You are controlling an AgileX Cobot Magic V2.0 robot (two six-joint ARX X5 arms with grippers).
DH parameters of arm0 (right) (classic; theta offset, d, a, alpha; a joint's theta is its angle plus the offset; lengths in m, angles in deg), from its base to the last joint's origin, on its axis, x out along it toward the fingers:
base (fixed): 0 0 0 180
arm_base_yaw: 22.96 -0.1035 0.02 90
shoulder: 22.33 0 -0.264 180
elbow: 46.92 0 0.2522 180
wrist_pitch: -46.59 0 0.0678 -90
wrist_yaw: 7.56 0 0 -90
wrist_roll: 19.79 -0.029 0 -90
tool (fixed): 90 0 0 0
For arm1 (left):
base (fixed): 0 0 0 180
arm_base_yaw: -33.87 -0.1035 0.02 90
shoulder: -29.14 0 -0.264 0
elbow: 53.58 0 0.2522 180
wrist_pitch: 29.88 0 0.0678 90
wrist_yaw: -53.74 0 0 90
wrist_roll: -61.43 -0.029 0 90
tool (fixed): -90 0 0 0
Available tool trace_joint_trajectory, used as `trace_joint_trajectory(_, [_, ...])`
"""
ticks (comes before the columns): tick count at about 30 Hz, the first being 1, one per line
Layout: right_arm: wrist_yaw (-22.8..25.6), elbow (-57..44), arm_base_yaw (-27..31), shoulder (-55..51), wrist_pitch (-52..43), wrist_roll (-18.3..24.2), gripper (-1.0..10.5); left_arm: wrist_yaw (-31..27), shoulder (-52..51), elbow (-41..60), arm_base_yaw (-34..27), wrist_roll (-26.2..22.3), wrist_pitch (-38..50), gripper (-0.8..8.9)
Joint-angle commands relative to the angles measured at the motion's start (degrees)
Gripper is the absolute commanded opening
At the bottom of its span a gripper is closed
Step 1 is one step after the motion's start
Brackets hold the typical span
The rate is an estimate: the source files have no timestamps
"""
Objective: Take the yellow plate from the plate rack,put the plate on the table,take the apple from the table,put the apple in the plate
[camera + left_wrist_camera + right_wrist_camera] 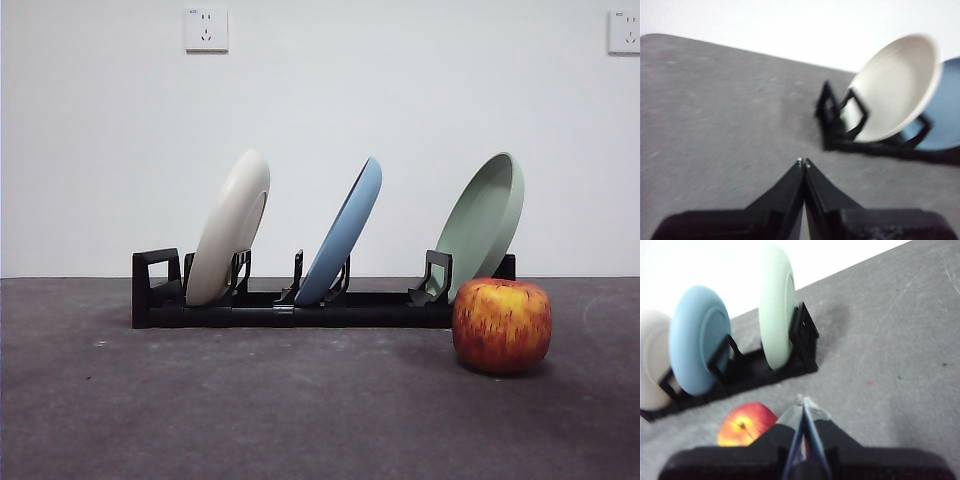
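Rack [290,305] of black plastic stands across the middle of the dark grey surface [200,410], long side toward the front view, with three plates leaning the same way in its slots. The yellow plate [228,228] sits in the end slot by the rack's open black end frame, then a blue plate [345,232], then a pale green plate [482,222] at the other end. Clear gaps separate the three rims. The apple [502,325] rests on the surface just in front of the rack's green-plate end, overlapping that corner in the front view. Bare surface runs wide in front of the rack and past the yellow plate's end.

The left end effector [803,162] hangs above bare surface, well apart from the yellow plate, its jaws pressed together on nothing. The right end effector [803,401] hangs above the surface near the apple, jaws likewise together and empty.
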Motion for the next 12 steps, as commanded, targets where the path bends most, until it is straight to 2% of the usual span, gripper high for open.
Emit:
trace_joint_trajectory(1, [0.0,5.2,-0.1,2.1,1.1,-2.7,-0.2,1.0,0.8,-3.9,-0.2,4.5,0.9,-0.06])
trace_joint_trajectory(5, [-0.1,14.0,-0.1,7.9,5.2,-2.3,-0.2,3.3,4.8,-10.7,-0.2,4.7,0.8,-0.06])
trace_joint_trajectory(12, [-0.1,30.8,-0.1,21.4,11.0,4.0,-0.2,9.0,19.6,-25.2,-0.2,3.8,-3.5,-0.05])
